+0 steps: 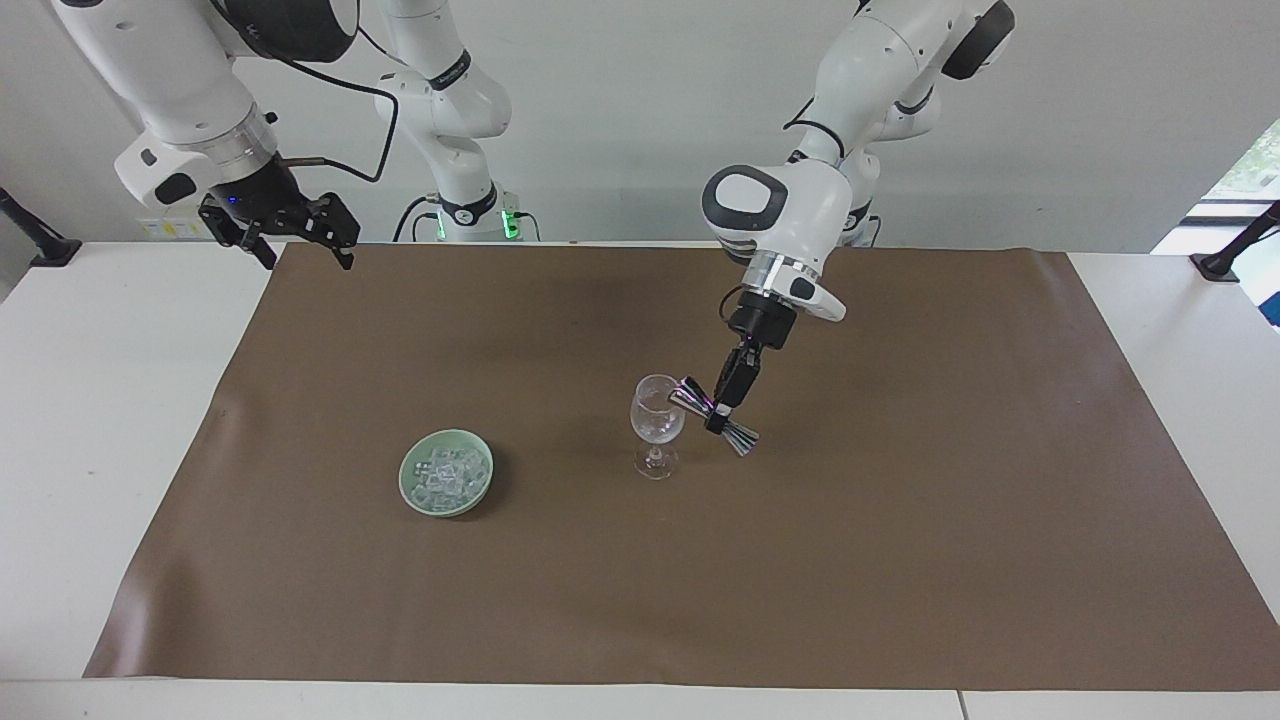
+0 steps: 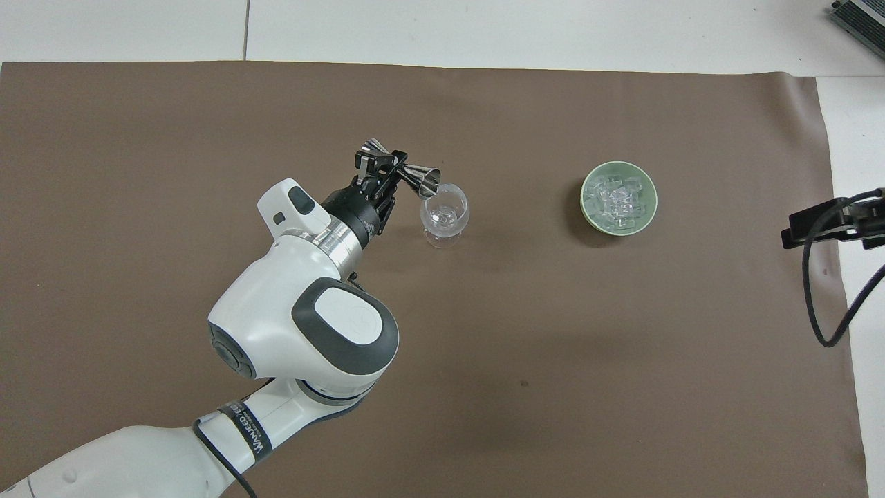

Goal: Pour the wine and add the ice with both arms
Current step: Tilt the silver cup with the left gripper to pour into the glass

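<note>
Pouring explains the left gripper [image 1: 718, 418] clamped on a jigger [image 1: 714, 415] tilted at the glass [image 1: 657, 425] rim; ice [image 1: 447, 478] sits in its bowl [image 1: 413, 495] toward the right arm's end of the table [image 1: 80, 400]; the right gripper [image 1: 296, 240] waits, spread wide, over the table edge.

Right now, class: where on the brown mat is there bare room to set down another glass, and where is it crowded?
Bare mat runs between the wine glass and the green bowl of ice, and toward the left arm's end. It is crowded at the glass, where the left gripper tips a jigger at its rim.
</note>
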Controlling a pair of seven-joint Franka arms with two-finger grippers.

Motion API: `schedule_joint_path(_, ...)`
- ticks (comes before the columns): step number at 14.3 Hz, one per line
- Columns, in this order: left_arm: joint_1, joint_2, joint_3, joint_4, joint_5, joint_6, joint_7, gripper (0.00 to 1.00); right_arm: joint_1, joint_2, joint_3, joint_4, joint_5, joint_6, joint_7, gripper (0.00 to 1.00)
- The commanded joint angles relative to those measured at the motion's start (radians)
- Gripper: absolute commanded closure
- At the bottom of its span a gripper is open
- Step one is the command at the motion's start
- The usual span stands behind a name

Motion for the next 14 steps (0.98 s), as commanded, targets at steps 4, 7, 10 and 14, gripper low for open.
schedule_joint_path(4, -0.020, 0.025, 0.005, 0.024, 0.022, 0.033, 0.037, 1.00, -0.003, -0.012, -0.003, -0.011, 0.024, 0.003, -0.020, 0.00)
schedule_joint_path(7, -0.020, 0.025, 0.005, 0.029, 0.022, 0.033, 0.037, 1.00, -0.003, -0.012, -0.003, -0.011, 0.024, 0.003, -0.020, 0.00)
schedule_joint_path(10, -0.023, 0.026, 0.005, 0.030, 0.036, 0.033, 0.037, 1.00, -0.003, -0.012, -0.003, -0.011, 0.024, 0.003, -0.020, 0.00)
schedule_joint_path(14, -0.023, 0.026, 0.005, 0.029, 0.052, 0.031, 0.038, 1.00, -0.003, -0.012, -0.003, -0.011, 0.024, 0.003, -0.020, 0.00)
